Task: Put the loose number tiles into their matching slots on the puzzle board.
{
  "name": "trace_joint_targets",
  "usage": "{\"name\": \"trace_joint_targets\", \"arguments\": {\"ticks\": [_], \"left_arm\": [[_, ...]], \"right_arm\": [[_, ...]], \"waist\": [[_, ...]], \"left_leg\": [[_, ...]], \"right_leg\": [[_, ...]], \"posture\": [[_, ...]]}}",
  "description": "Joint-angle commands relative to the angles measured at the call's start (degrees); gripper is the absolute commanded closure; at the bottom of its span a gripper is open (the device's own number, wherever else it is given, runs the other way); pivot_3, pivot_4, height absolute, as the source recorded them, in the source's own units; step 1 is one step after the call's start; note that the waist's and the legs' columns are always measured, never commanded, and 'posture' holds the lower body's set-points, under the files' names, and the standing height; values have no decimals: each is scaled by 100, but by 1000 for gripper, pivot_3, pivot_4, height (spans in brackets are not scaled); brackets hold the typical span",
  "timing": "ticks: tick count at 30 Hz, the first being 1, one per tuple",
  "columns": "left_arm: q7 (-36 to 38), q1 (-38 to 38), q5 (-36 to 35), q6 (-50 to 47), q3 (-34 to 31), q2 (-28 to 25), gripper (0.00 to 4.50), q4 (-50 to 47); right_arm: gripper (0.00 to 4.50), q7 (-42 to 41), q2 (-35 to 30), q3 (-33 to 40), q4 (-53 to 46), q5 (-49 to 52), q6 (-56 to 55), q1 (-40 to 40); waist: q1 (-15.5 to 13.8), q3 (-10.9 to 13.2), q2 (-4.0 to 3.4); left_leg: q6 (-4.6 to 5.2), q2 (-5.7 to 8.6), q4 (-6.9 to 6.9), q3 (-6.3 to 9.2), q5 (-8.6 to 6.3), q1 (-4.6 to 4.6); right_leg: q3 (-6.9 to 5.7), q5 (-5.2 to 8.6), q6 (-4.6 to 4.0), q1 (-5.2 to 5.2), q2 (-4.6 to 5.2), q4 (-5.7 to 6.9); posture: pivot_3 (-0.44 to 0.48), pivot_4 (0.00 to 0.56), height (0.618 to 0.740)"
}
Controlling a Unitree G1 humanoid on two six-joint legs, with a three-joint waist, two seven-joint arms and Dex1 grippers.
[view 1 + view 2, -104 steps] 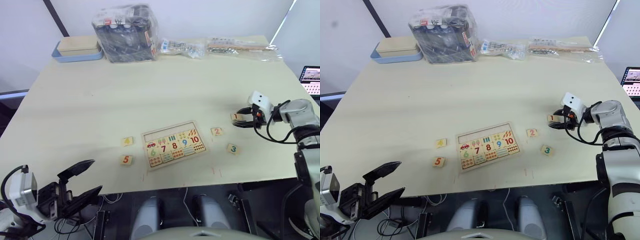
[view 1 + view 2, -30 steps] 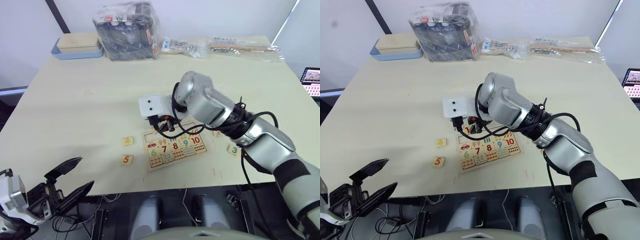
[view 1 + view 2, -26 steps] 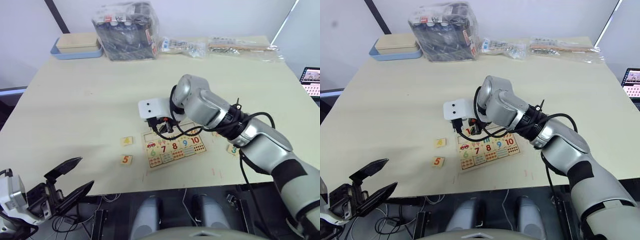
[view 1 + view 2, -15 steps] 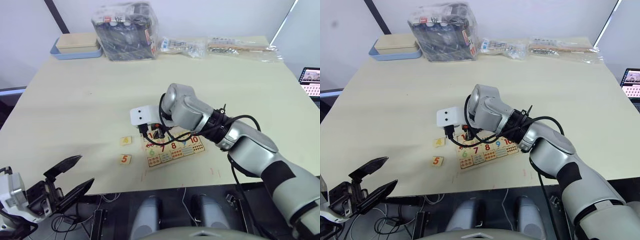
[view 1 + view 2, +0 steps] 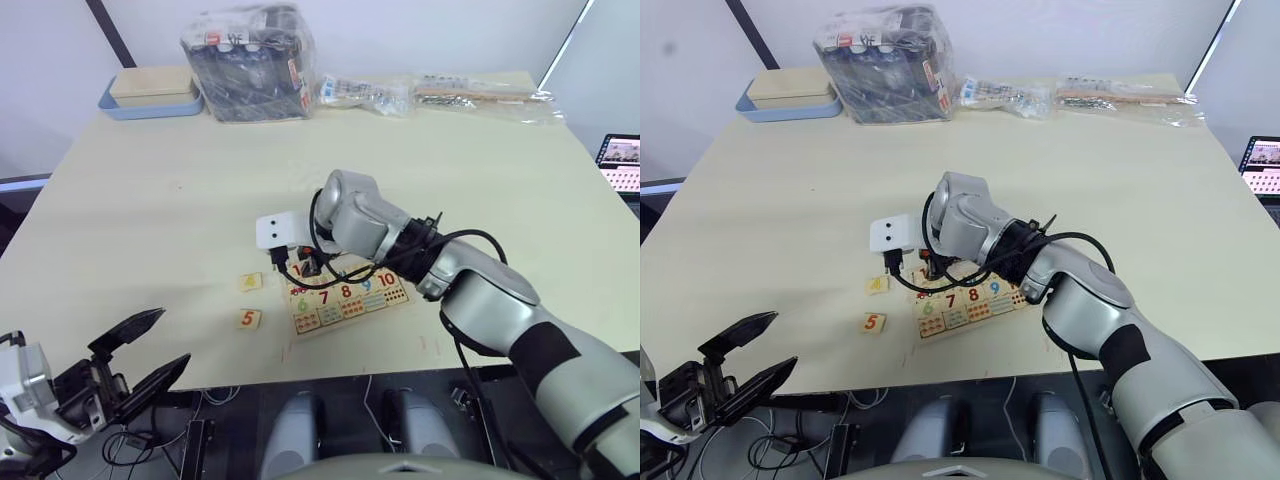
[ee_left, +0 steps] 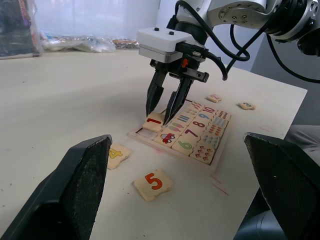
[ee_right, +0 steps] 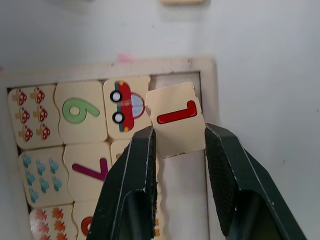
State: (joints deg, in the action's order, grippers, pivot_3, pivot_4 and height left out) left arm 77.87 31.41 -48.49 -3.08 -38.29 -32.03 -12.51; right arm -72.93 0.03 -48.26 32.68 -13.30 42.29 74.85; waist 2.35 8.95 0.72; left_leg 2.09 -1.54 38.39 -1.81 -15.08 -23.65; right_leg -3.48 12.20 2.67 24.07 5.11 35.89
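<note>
Moved leftward, right pincer (image 6: pixel 167 112) lowers 1 tile (image 7: pixel 176 119) onto puzzle board (image 6: pixel 220 145).

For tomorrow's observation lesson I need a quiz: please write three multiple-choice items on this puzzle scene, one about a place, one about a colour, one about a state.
1. Where is the 1 tile?
A. between the right pincer's fingers, over the puzzle board's corner slot
B. beside the blue tray
C. under the left pincer

2. What colour is the numeral on the 5 tile?
A. green
B. orange-red
C. blue

3. How does the left pincer stand?
A. shut on a tile
B. open, holding nothing
C. pressing on the board

Answers: 1 A, the right wrist view shows the right pincer gripping it above the empty slot at the corner of the puzzle board. 2 B, the digit is orange-red. 3 B, its fingers are spread, off the table's near edge.
</note>
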Motion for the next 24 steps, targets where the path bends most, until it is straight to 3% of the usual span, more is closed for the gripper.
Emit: {"name": "trace_joint_targets", "arguments": {"ticks": [1,24], "left_arm": [[-2,128,-29,27,-163,-40,0,-158],[-70,253,9,150,-130,96,0,-179]], "right_arm": [[3639,48,105,203,-24,-29,-7,204],[3639,165,303,264,546,-208,-305,193]], "waist": [[-3,0,0],[0,0,0]], "left_leg": [[1,0,0,0,-1,0],[-2,-1,0,1,1,0]], "right_leg": [[0,1,-3,0,0,0],[0,1,-3,0,-1,0]], "posture": [[0,150,740],[0,150,740]]}}
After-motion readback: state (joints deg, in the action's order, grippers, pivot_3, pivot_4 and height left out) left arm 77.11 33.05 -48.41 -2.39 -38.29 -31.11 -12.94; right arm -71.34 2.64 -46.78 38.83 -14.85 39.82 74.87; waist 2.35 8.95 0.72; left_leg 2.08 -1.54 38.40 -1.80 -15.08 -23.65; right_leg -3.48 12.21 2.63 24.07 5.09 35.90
